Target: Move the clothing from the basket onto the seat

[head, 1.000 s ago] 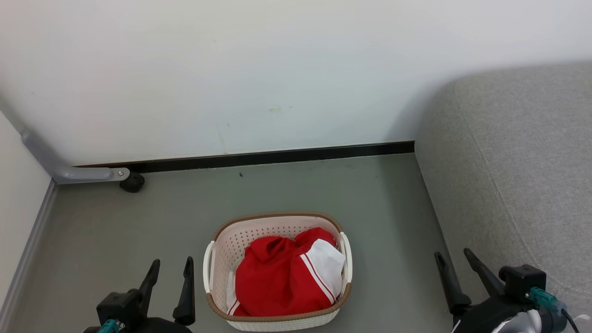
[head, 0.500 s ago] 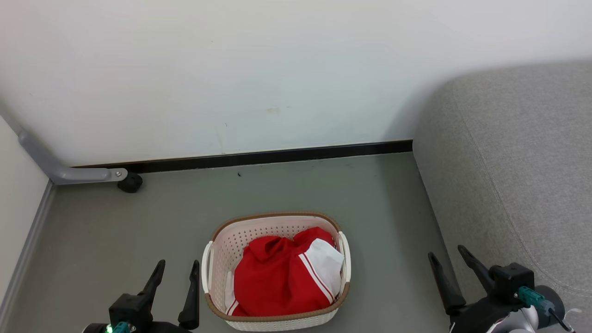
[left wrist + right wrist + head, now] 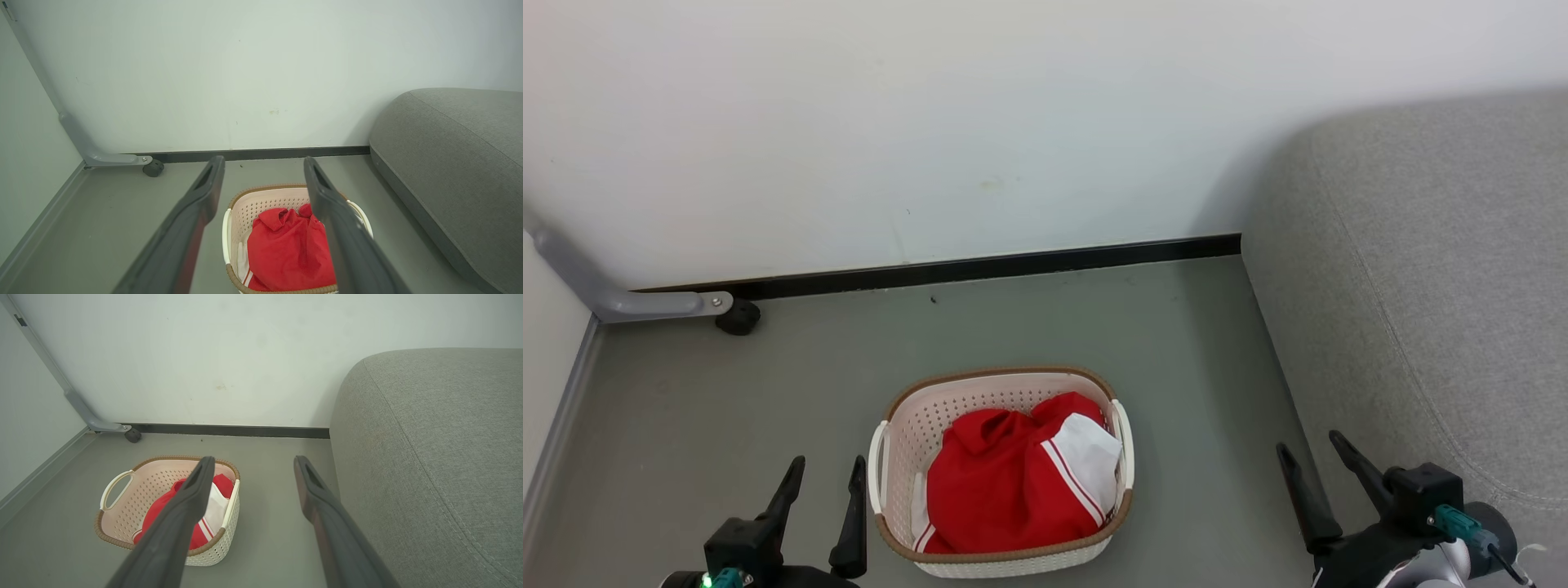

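Clothing [image 3: 1005, 490] lies bunched in the basket [image 3: 996, 372], near the seat [image 3: 1421, 286].

1. The head view looked steeply down on the oval cream-white perforated plastic basket [image 3: 1001, 372] on the grey floor [image 3: 727, 392].
2. The left wrist view faced it lower and nearer.
3. The right wrist view looked from its right; all shared basket and large grey fabric seat [image 3: 429, 457].

Over the basket [image 3: 964, 408]: open air down to the heaped clothing [image 3: 1005, 490].
Left of the basket: bare floor [image 3: 686, 392], with the left gripper [image 3: 828, 462] near it.
Right of the basket: floor strip, then the seat [image 3: 1421, 245] side.
Behind the basket: floor, then wall [image 3: 1013, 122].
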### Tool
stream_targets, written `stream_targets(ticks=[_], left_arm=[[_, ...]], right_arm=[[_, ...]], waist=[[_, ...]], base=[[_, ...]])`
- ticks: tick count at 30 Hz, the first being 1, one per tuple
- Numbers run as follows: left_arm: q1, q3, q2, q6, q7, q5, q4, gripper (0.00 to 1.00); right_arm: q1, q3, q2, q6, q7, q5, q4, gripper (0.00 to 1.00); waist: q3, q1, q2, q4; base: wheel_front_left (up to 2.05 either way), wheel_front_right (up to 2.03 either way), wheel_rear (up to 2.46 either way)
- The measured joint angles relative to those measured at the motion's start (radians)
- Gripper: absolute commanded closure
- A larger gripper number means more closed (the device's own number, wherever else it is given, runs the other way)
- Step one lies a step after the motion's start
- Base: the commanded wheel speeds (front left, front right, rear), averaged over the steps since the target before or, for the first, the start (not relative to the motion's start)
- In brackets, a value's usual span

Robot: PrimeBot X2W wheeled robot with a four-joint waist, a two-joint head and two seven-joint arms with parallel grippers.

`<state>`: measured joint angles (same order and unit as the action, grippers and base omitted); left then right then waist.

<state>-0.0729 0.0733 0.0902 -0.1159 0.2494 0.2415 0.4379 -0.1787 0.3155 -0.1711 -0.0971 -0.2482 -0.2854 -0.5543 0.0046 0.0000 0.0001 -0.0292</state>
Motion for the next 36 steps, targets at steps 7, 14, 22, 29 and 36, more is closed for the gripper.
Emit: stream_targets(ticks=[7,14,22,29,36], left_arm=[[0.000,-0.001,-0.003,-0.007,0.000,-0.006,-0.024,0.00],[-0.026,0.010,-0.006,-0.007,0.000,-0.007,-0.046,0.00],[-0.117,0.041,-0.013,-0.009,0.000,-0.007,-0.060,0.00],[-0.192,0.072,-0.012,-0.009,0.000,-0.007,-0.046,0.00],[-0.273,0.104,0.018,-0.009,0.000,0.004,0.002,0.00]], right_arm=[[0.000,-0.005,0.011,-0.001,0.000,0.015,0.024,0.00],[-0.029,-0.012,0.023,-0.003,0.000,0.033,0.065,0.00],[-0.081,-0.017,0.041,-0.005,0.000,0.049,0.108,0.00],[-0.132,-0.018,0.056,-0.009,-0.001,0.060,0.140,0.00],[-0.180,-0.019,0.065,-0.010,-0.001,0.076,0.170,0.00]], waist=[[0.037,0.0000,0.0000,-0.018],[0.100,0.0000,0.0000,-0.041],[0.197,0.0001,0.0000,-0.072],[0.292,0.0002,0.0001,-0.103],[0.391,0.0002,0.0001,-0.137]], base=[[0.00,0.00,0.00],[0.00,0.00,0.00],[0.00,0.00,0.00],[0.00,0.00,0.00],[0.00,0.00,0.00]])
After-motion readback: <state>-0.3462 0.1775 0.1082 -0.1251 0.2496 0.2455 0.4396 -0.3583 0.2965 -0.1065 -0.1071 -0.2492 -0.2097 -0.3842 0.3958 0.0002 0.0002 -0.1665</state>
